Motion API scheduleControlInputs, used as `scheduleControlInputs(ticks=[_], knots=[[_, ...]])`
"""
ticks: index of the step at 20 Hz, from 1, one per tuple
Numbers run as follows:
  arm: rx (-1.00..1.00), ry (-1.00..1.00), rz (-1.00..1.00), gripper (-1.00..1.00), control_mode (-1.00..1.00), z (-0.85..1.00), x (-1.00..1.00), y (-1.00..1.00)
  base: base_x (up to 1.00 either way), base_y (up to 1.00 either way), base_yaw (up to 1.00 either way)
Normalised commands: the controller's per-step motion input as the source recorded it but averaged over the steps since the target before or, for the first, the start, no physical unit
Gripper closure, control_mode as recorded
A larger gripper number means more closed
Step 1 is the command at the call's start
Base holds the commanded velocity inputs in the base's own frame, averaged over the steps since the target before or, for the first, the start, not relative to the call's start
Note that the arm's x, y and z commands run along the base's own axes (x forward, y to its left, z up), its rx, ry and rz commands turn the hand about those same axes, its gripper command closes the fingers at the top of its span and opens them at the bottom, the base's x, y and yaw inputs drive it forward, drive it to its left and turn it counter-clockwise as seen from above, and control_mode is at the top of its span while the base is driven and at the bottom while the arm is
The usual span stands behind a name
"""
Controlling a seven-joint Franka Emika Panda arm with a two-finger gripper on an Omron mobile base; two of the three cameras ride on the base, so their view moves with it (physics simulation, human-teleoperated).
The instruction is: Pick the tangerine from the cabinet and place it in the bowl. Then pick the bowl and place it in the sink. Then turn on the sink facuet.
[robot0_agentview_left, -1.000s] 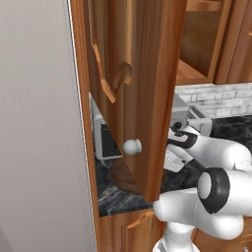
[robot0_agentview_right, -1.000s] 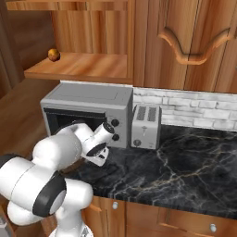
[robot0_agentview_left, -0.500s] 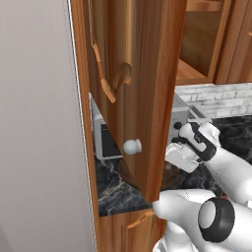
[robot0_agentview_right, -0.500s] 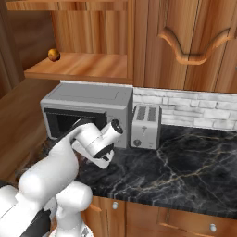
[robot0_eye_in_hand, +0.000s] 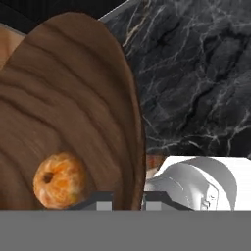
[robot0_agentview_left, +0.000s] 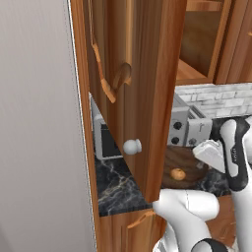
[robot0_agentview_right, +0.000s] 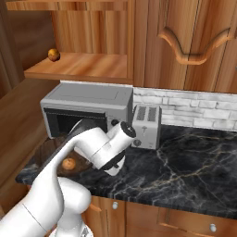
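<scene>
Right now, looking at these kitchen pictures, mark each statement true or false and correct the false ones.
1. A tangerine lies inside the wooden bowl. True.
2. The cabinet door is closed. False: the cabinet door stands open.
3. A toaster stands beside the microwave. True.
4. The bowl sits in the sink. False: it is at the dark marble counter, in front of the microwave.
5. The jaws are spread wide, clear of the bowl. False: they are shut on the bowl's rim.
6. Another orange fruit sits on the cabinet shelf. True.
</scene>
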Motion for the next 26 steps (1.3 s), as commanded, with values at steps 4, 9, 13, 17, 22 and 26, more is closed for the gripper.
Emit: scheduleControlInputs(ticks=[4,9,13,17,22,26], knots=[[-0.09,-0.05,0.00,1.00,-1.00,1.00,-0.54,-0.54,0.00,0.00,0.00],[-0.08,-0.05,-0.02,1.00,-1.00,1.00,-0.40,-0.37,0.00,0.00,0.00],[-0.07,-0.03,-0.13,1.00,-1.00,1.00,-0.20,-0.23,0.00,0.00,0.00],[-0.03,-0.03,-0.36,1.00,-1.00,0.85,-0.12,-0.05,0.00,0.00,0.00],[0.00,-0.09,-0.48,1.00,-1.00,0.22,-0.02,0.00,0.00,0.00,0.00],[0.04,-0.15,-0.48,1.00,-1.00,-0.03,-0.01,0.14,0.00,0.00,0.00]])
